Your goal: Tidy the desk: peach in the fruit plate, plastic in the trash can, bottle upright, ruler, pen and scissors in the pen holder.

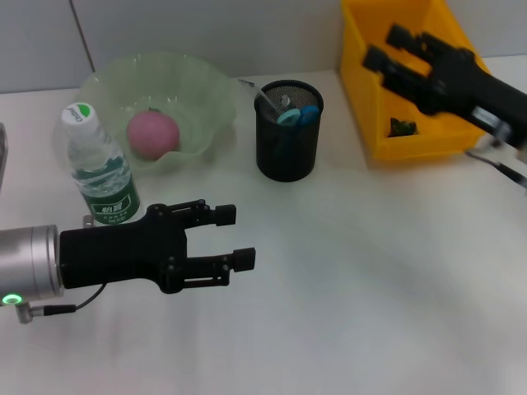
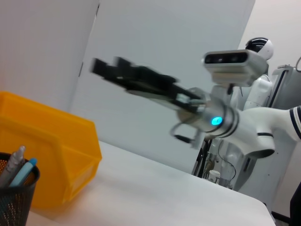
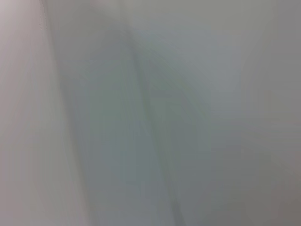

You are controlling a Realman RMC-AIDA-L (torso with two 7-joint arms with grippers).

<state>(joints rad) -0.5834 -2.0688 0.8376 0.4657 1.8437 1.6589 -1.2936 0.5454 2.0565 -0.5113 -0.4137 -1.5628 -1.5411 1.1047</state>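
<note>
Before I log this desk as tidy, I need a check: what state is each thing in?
Peach: in the fruit plate.
Water bottle: upright, capped.
Pen holder: upright, holding pens and scissors.
Yellow bin: holds a dark scrap.
Left gripper: open, empty, above the table.
Right gripper: open, empty, over the bin.

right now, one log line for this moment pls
peach in fruit plate | bottle upright | left gripper open, beside bottle | right gripper open, over yellow bin
</note>
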